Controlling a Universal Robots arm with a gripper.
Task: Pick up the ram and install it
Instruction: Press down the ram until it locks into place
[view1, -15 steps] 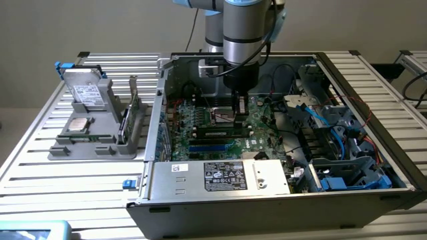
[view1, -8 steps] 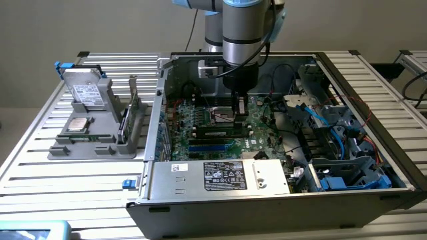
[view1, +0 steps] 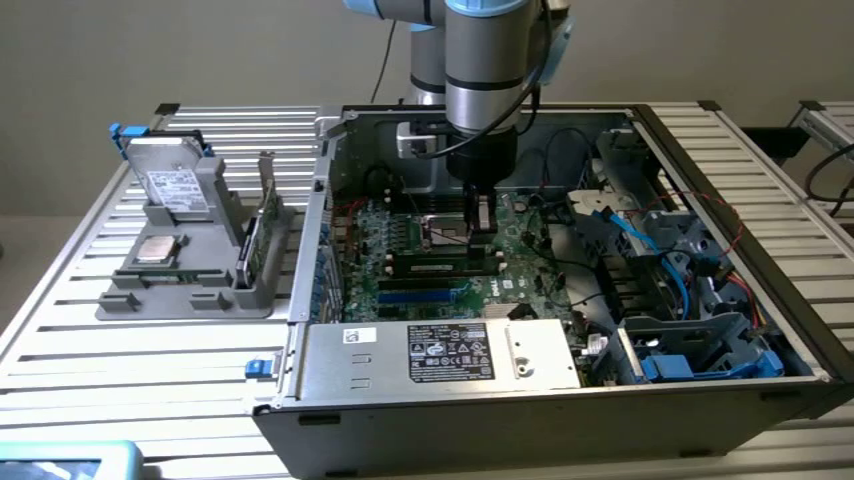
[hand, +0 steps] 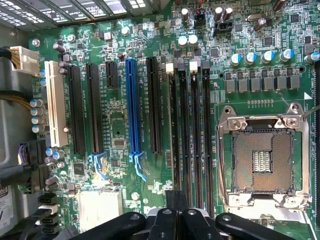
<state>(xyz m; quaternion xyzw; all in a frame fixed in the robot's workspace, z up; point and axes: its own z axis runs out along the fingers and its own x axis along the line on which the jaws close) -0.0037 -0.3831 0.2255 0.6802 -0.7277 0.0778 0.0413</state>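
The black two-finger pincer (view1: 481, 225) hangs closed over the green motherboard (hand: 120, 125), gripping nothing visible; the long green ram stick with white label (view1: 434, 268) lies along the black memory slots (hand: 196, 150) just beside it; insertion appears done, seating unconfirmed.

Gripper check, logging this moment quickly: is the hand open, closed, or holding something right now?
Hand: closed, low over the motherboard inside the computer case; it grips nothing.
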